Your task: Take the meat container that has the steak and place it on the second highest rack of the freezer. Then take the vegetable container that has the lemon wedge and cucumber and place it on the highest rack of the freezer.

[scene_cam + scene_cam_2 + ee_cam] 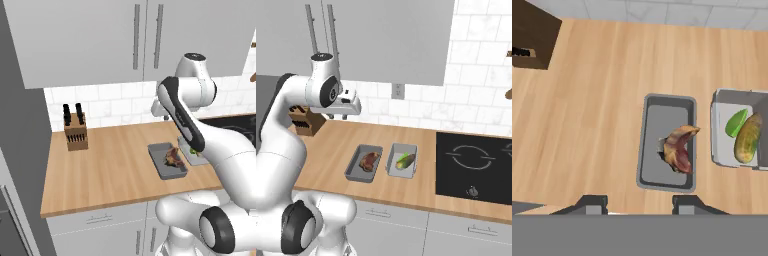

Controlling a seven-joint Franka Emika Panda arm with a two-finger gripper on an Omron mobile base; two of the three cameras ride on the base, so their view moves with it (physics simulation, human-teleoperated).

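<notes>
Light is even and bright throughout, flat and without glare. The meat container (667, 142) casts only a thin soft shadow on the wooden counter (587, 125), and the knife block (75, 131) a faint one. Rendering is slightly soft and low in detail, with no edge distortion.

On the counter (331, 150), meat container (363, 163) sits left of vegetable container (402, 160).

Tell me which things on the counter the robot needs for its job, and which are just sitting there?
Needed:
- meat container holding the steak
- vegetable container holding the lemon wedge and cucumber
- end effector, high above the meat container

Just sitting there:
- knife block
- stovetop
- wall cabinets
</notes>
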